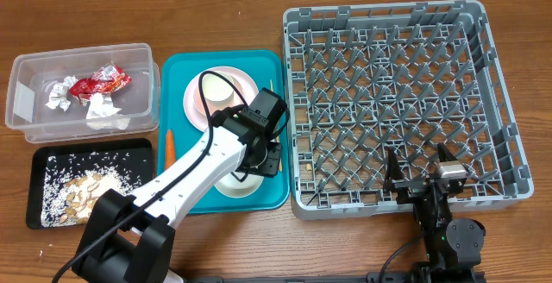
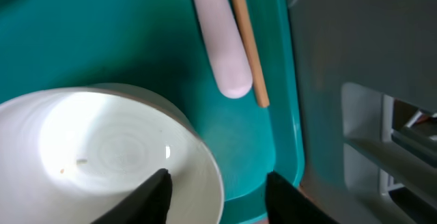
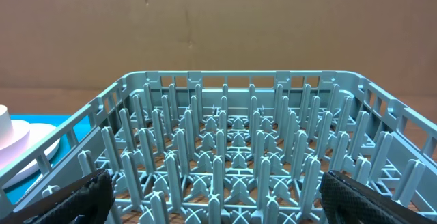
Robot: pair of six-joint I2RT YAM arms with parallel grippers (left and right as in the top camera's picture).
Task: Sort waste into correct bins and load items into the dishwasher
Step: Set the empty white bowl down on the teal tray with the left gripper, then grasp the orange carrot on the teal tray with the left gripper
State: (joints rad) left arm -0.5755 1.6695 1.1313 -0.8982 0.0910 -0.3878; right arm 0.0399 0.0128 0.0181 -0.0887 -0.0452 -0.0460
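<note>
My left gripper (image 1: 257, 164) (image 2: 217, 180) is open over the teal tray (image 1: 177, 67). One finger is inside a white bowl (image 1: 233, 185) (image 2: 102, 142) and the other outside its rim. A white fork handle (image 2: 220, 39) and a wooden chopstick (image 2: 247, 46) lie beside the bowl. A pink plate (image 1: 194, 102) with a small white cup (image 1: 222, 89) and an orange carrot (image 1: 171, 145) are also on the tray. My right gripper (image 1: 421, 169) (image 3: 218, 193) is open and empty at the front edge of the grey dish rack (image 1: 384, 11) (image 3: 239, 80).
A clear tub (image 1: 34, 67) at the far left holds white napkins (image 1: 102, 110) and a red wrapper (image 1: 99, 82). A black tray (image 1: 39, 158) below it holds rice and beige scraps (image 1: 86, 188). The rack wall (image 2: 355, 80) stands close to the teal tray's right edge.
</note>
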